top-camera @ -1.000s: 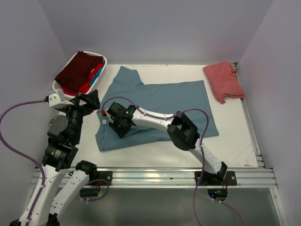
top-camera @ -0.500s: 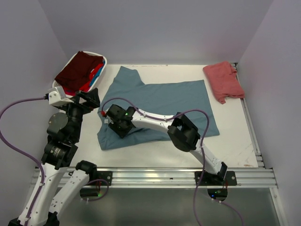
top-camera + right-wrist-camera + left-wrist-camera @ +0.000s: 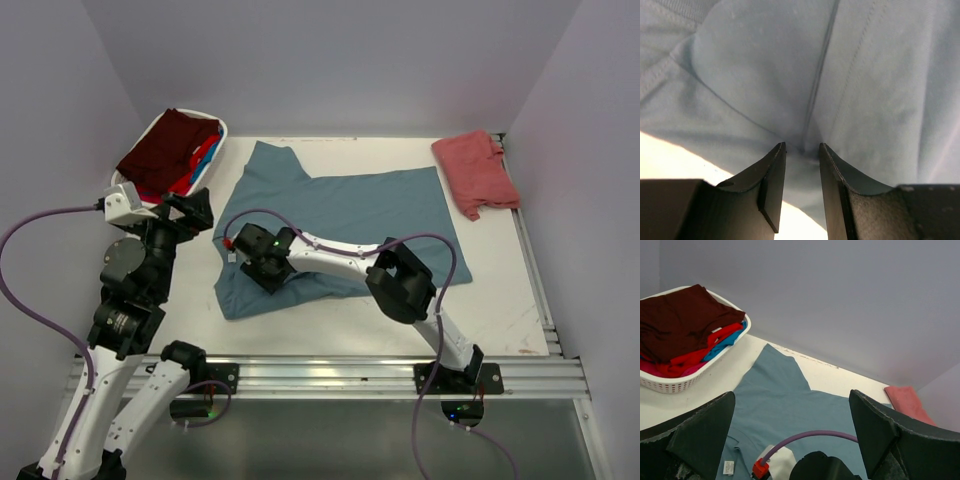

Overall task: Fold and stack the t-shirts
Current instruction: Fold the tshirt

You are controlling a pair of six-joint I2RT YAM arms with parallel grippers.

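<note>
Slate-blue soft cloth t-shirt (image 3: 360, 210) is spread flat on the white counter (image 3: 500, 290), long axis left to right. Right gripper (image 3: 802, 147) sits at its near-left end, part open over the cloth, which only the wrist view shows. Left gripper (image 3: 790, 432) hovers just left of the shirt, jaws wide apart and holding nothing.

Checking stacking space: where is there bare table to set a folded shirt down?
Bare table lies near right, between the teal t-shirt, the salmon t-shirt and the front rail; a thinner strip runs along the back wall. The left is crowded: basket, left arm, and right gripper over the teal t-shirt.
</note>
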